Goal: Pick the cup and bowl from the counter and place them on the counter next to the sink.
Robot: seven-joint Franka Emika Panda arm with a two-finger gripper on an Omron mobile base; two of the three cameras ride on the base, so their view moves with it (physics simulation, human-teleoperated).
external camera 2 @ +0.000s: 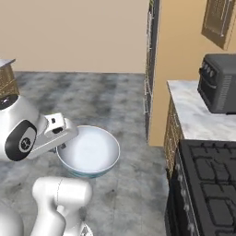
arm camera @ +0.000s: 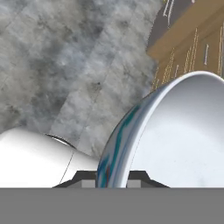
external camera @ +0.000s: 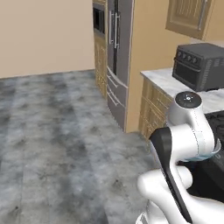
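A: The bowl (external camera 2: pixel 88 152) is up in the air here, held out over the grey stone floor (external camera 2: pixel 120 101), well off the counter (external camera 2: pixel 193 115).

B: And the gripper (arm camera: pixel 112 177) has it by the rim. In the hand view the two dark tips sit either side of the bowl's edge, closed down on it, teal streaks showing on the outer wall.

A: White inside, tilted a touch toward us in the right base view.

B: On the counter, a black toaster oven (external camera: pixel 199 65) stands by the wall, the black stove (external camera 2: pixel 207 184) beside it.

A: Steel fridge (external camera: pixel 117 57) further back.
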